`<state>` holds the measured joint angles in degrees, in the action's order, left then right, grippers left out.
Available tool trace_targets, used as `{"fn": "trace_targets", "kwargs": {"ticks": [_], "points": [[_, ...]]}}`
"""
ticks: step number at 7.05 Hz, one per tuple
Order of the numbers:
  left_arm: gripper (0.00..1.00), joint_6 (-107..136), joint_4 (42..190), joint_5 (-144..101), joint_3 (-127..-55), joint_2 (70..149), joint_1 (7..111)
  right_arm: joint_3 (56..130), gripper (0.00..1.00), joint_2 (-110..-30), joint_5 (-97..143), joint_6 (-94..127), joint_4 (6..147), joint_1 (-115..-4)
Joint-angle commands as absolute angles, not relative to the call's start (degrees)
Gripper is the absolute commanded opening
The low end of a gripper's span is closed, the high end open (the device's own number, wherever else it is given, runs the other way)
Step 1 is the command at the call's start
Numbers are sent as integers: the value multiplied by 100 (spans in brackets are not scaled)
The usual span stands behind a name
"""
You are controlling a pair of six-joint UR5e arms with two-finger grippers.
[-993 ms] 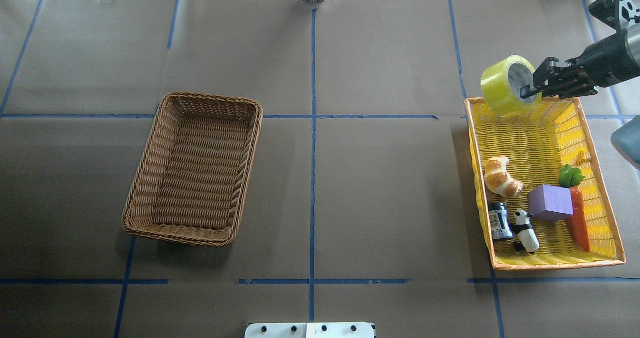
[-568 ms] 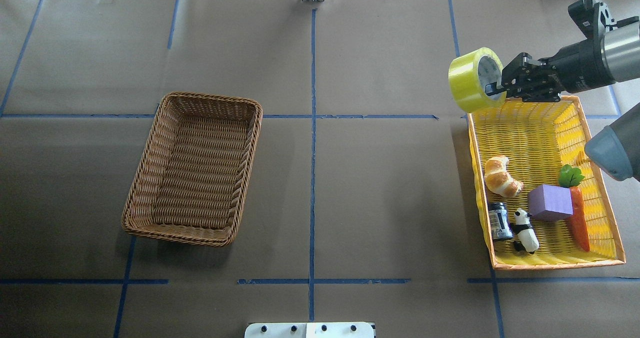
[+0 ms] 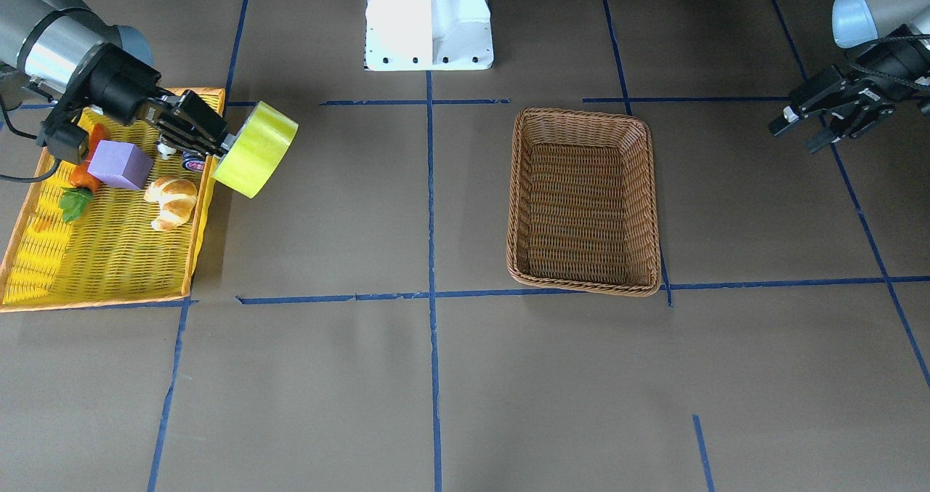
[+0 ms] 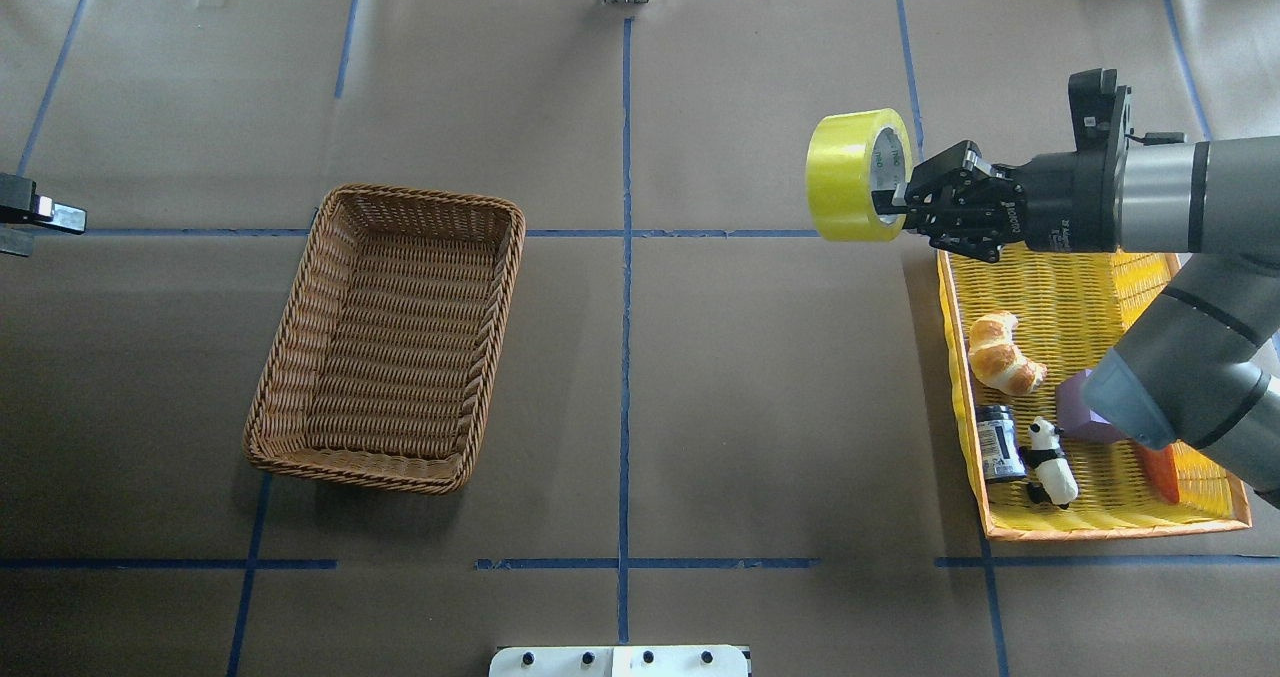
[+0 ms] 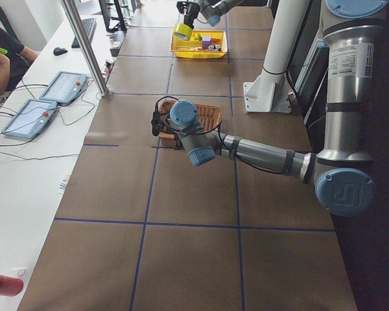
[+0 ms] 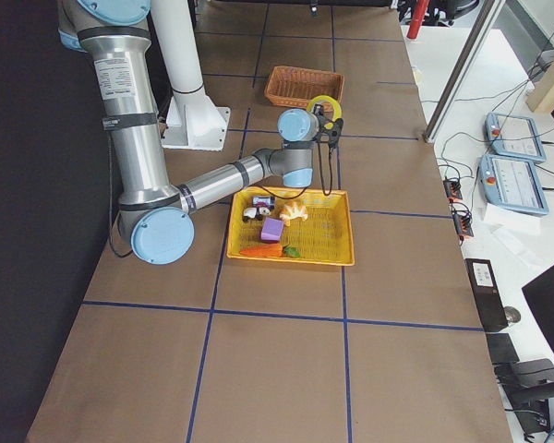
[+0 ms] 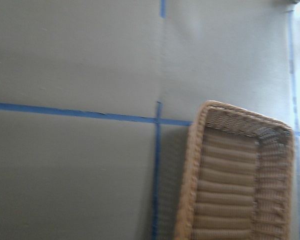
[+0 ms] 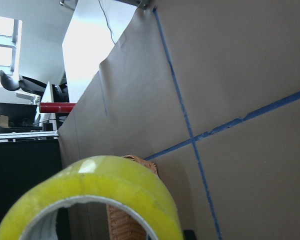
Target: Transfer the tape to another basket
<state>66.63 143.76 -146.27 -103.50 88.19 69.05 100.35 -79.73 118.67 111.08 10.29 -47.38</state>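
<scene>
The yellow-green tape (image 4: 848,179) hangs in the air, clear of the yellow basket's far left corner. My right gripper (image 4: 893,200) is shut on it, with one finger inside the white-grey core. It also shows in the front view (image 3: 256,150), held by that gripper (image 3: 222,145), and fills the bottom of the right wrist view (image 8: 95,197). The brown wicker basket (image 4: 420,200) sits empty left of centre, far from the tape. My left gripper (image 3: 794,134) is open and empty, hovering beyond the basket's left side; only its tip (image 4: 30,229) shows overhead.
The yellow basket with the orange rim (image 4: 1100,529) at the right holds a croissant (image 4: 1002,354), a small can (image 4: 998,443), a panda figure (image 4: 1051,462), a purple block and a carrot. My right arm's wrist (image 4: 1180,377) hangs over it. The robot base (image 3: 429,19) stands at the middle of the table's near edge.
My right gripper has carried the tape leftward, off the yellow basket's far edge and out over the table. The left gripper's tip has come into the overhead view.
</scene>
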Motion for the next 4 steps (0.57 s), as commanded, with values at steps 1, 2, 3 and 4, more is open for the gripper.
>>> {"fn": "trace_targets", "kwargs": {"ticks": [1,2,3,4], "points": [[100,8541,15577,-14616,-10336,9182,6672,10063,2,-7980,10876,11408,441,-3985],[100,9526,16314,-14364,-10353,9272,6532,10063,2,-7980,10367,11408,152,-3590],[100,10267,17026,-13900,-10354,9290,6156,10063,2,-7972,9936,11417,-129,-3229],[100,11179,17764,-13008,-10423,9342,5604,10081,2,-7963,9618,11417,-358,-2921]]}}
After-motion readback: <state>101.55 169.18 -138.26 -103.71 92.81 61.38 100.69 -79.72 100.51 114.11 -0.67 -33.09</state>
